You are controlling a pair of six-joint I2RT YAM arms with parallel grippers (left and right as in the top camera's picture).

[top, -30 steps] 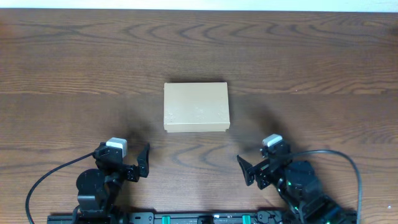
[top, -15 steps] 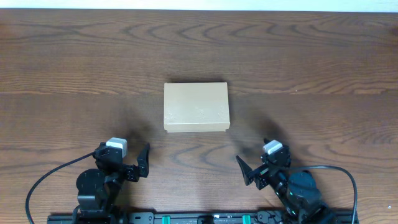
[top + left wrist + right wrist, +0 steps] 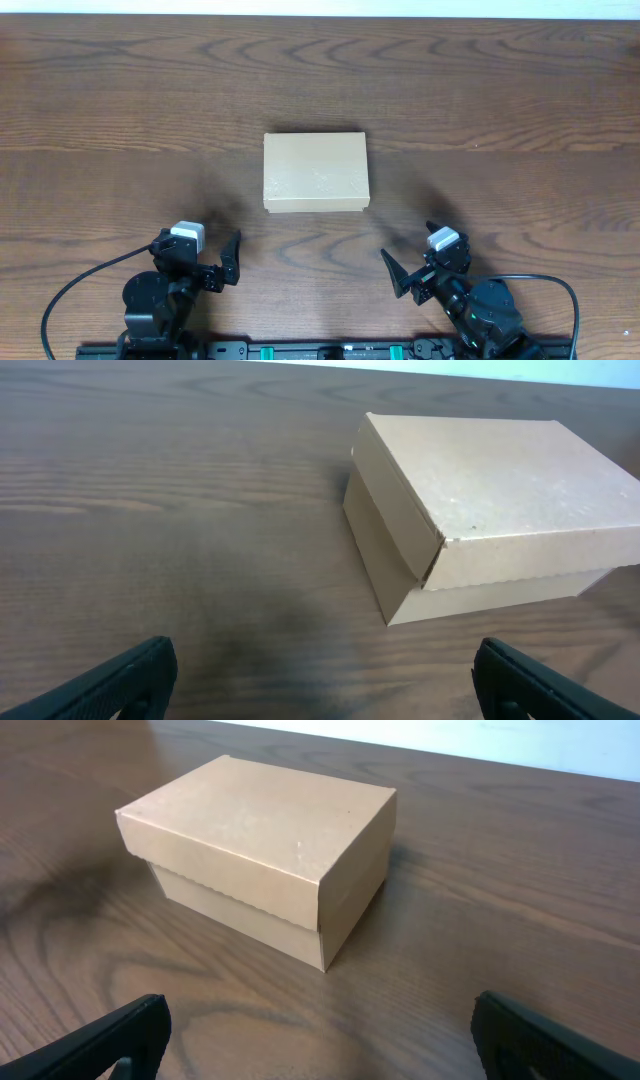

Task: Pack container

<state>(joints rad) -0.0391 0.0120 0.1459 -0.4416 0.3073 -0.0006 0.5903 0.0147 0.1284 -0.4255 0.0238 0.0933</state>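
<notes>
Left gripper (image 3: 200,256): the jaws are spread wide and nothing is held between them. It is seen low over the near edge of the table, left of centre.
Right gripper (image 3: 428,263): the jaws are spread just as wide, with nothing held. It is placed near the same edge, right of centre.
Gap to the box: neither gripper is touching it, and bare wood is seen between each pair of fingers and the cardboard.
Box (image 3: 316,172): a plain tan cardboard box is set flat on the table, between the two grippers and farther out from both.
Lid (image 3: 265,825): it is folded down over the box, with its front flap overlapping the wall below.
Table (image 3: 150,100): dark brown wood with a strong grain is seen on all sides of the box.
</notes>
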